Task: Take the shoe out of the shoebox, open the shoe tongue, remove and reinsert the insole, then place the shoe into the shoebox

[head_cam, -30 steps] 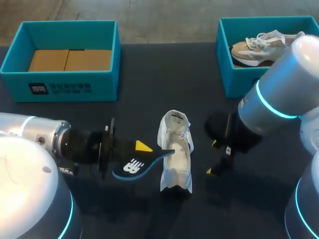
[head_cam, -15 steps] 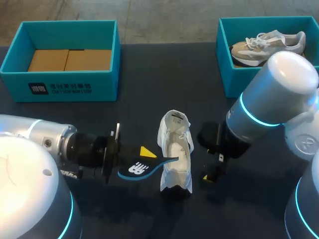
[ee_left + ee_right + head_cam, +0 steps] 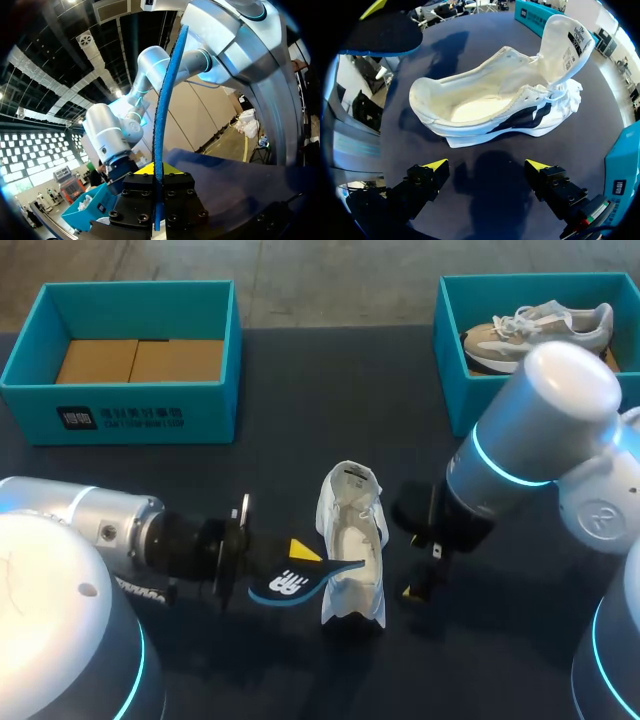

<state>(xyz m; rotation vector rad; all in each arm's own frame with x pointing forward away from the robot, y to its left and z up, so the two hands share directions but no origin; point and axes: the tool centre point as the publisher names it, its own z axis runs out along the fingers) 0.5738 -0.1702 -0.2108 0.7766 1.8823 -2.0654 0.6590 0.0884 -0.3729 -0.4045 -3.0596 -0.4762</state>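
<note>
While our left end effector [image 3: 159, 176] pinches the insole [image 3: 300, 580] beside the shoe [image 3: 352, 545], its tip at the opening, our right end effector [image 3: 487, 170] hovers spread on the shoe's far side; we judge it should brace the shoe so the insole slides flat.

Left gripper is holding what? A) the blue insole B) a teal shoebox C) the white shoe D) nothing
A: the left gripper is shut on the blue insole, which is clamped edge-on between its fingers, while the white shoe sits ungripped on the table.
</note>
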